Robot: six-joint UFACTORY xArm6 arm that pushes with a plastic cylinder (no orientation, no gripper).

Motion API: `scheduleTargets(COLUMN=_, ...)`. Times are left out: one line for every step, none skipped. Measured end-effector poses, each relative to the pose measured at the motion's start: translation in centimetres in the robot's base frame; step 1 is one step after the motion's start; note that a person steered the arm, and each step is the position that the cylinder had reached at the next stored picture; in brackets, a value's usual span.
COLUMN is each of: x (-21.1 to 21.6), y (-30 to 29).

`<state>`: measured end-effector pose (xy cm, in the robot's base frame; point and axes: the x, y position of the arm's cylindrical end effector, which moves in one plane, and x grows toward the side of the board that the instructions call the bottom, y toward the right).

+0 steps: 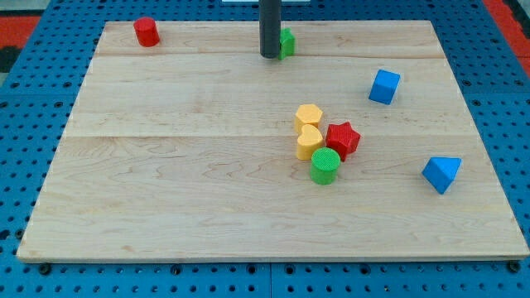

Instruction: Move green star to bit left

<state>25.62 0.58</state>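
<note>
Claw: none on this arm; it ends in my tip (270, 55), the lower end of a straight dark rod, so nothing spreads, closes or pinches.
Tip contact: my tip rests on the pale wooden counter (182, 182) near the view's top edge, touching or just short of the green block's left side; which of the two I cannot tell.
Green star: a small green block (287, 42), partly hidden behind the rod, its star shape hard to make out; it sits just to the view's right of my tip.
Arm pose: the rod stands upright, coming down from the view's top edge; the rest of the arm is out of view.
Red cylinder: a red cylindrical block (146, 31) near the counter's top-left corner, well apart from my tip.
Blue cube: a blue cube-like block (384, 86) toward the view's right, below the green star.
Centre cluster: two yellow blocks, one upper (308, 117) and one lower (309, 141), a red star-shaped block (342, 137) and a green ribbed cylinder (325, 166), all touching or just beside each other.
Blue wedge: a blue triangular block (441, 174) at the view's lower right, alone.
</note>
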Motion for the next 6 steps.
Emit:
scheduleTargets(x=0.8, y=1.6)
scheduleTargets(x=3.8, y=6.1)
scheduleTargets(x=0.6, y=9.8)
scheduleTargets(x=-1.2, y=8.7)
scheduleTargets(x=-1.2, y=4.0)
scheduleTargets(x=-1.2, y=1.7)
